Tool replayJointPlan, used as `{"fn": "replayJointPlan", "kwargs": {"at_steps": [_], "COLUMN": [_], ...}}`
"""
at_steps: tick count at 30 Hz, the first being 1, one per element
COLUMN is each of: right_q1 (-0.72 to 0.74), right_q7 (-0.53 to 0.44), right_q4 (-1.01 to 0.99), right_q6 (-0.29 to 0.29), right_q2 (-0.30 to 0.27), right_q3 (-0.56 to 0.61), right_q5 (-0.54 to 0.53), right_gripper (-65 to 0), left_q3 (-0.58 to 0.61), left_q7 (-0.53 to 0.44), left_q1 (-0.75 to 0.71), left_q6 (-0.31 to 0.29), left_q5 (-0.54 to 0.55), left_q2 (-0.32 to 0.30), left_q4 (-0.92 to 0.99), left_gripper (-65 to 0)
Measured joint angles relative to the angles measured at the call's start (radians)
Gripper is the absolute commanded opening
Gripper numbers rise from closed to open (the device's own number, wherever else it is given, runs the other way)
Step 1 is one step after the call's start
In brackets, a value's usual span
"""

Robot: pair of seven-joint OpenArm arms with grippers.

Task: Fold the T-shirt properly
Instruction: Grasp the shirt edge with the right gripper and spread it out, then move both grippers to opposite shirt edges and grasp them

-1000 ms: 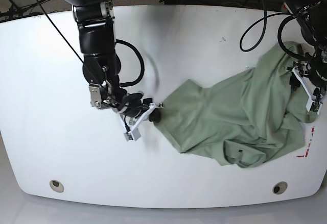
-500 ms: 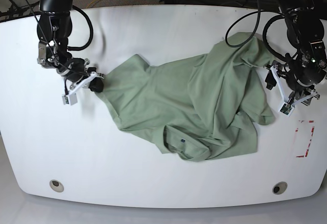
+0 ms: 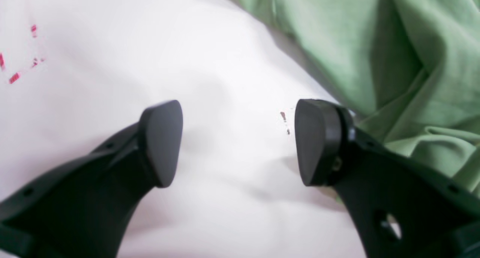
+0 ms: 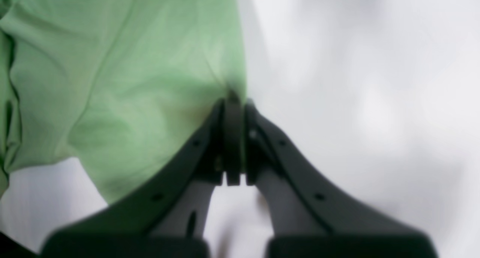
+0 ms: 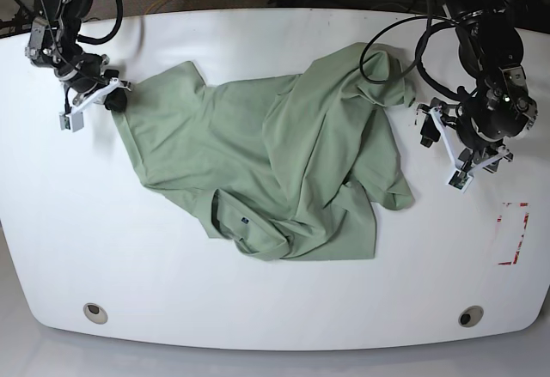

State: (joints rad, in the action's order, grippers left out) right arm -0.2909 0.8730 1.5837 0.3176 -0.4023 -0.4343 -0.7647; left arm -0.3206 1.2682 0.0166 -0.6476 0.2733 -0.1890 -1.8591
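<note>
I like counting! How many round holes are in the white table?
2: one round hole near the table's front left corner, the other near its front right. The T-shirt may hide more.

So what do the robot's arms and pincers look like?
Both arms are black and chunky, with looping black cables. The left pincer has two black fingers with flat, rounded pads and small round holes in them. The right pincer has the same black fingers with little holes. From above, white bracket pieces sit by each pincer.
</note>
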Motion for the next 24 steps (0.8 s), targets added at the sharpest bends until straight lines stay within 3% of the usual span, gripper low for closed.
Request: {"fn": "replayJointPlan", "kwargs": {"at_steps": [2, 4, 11, 15, 22, 24], "right_q1": [-0.008, -0.011, 0.060, 0.184, 0.454, 0.545], "right_q7": [0.003, 0.004, 0.013, 0.011, 0.006, -0.010], "right_q4": [0.013, 0.029, 0.039, -0.042, -0.327, -0.430], "right_q6": [0.000, -0.001, -0.004, 0.001, 0.006, 0.063], "right_q2": [0.008, 0.020, 0.021, -0.011, -0.080, -0.091], "right_q3": [-0.009, -0.009, -0.066, -0.016, 0.203, 0.266], "right_q5": [0.000, 0.003, 0.011, 0.003, 0.007, 0.021], "right_gripper": [-59.3, -50.1, -11.6, -9.7, -9.7, -9.7], "left_q3": [-0.002, -0.002, -0.002, -0.003, -0.004, -0.005], "left_q7": [0.000, -0.001, -0.001, 0.000, 0.001, 0.000], "left_q1": [0.000, 0.000, -0.003, -0.006, -0.027, -0.026], "left_q6": [0.001, 0.001, 0.000, 0.000, 0.001, 0.001], "left_q5": [0.000, -0.002, -0.002, -0.002, 0.000, -0.002], "left_q2": [0.000, 0.000, -0.006, -0.006, -0.005, -0.006], "left_q4": [0.000, 0.001, 0.002, 0.003, 0.003, 0.004], "left_gripper": [-22.4, -22.4, -22.4, -22.4, -22.4, -22.4]}}
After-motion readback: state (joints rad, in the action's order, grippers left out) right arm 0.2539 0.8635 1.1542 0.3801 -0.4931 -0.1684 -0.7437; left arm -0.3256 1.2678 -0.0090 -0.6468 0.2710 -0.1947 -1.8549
